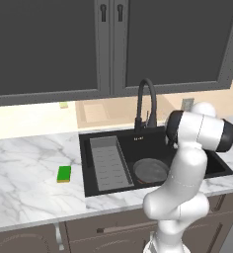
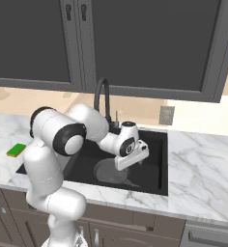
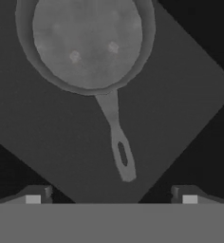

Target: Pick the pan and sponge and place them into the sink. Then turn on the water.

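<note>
One pan [image 3: 88, 45] in one sink [image 1: 153, 134], one sponge [image 1: 64, 174] on counter [image 1: 24, 197], hand [image 3: 111, 197] spread apart, empty.

Reached forward and bent down at the elbow, gripper [image 3: 111, 197] pointed downward, fingertips [image 3: 33, 198] spread wide at seven and five o'clock, nothing held.

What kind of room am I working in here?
A simulated kitchen, by the look of it: a black sink with a gooseneck faucet set in a marble counter, dark wall cabinets above, and a pan lying in the basin.
</note>
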